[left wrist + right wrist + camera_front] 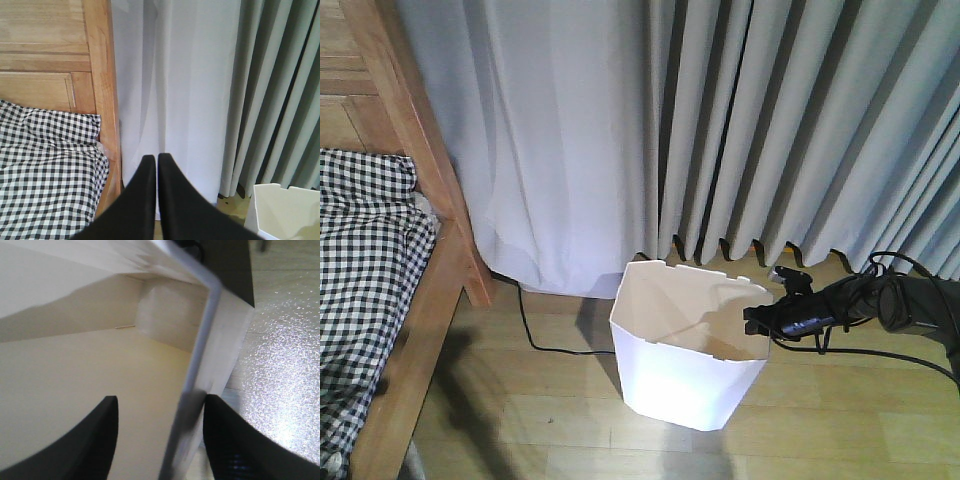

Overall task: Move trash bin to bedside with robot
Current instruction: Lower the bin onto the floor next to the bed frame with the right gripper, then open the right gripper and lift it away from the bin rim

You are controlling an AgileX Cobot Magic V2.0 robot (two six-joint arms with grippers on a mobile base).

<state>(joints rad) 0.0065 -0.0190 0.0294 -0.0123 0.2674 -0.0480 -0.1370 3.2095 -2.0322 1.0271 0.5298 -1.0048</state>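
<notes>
Right gripper (pixel 157 437) spread wide, straddling the trash bin (pixel 685 345) rim at its three o'clock side; bed frame (pixel 425 300) off toward nine o'clock. Left gripper (pixel 152 165) pinched closed, empty, farther off.

Bare wood floor (pixel 550 420) lies open between the trash bin (pixel 685 345) and the bed frame (pixel 415 330), crossed only by a black cable (pixel 535 335). Curtains (pixel 720 120) wall off the far side; the right tool (pixel 757 322) straddles the bin's rim.
</notes>
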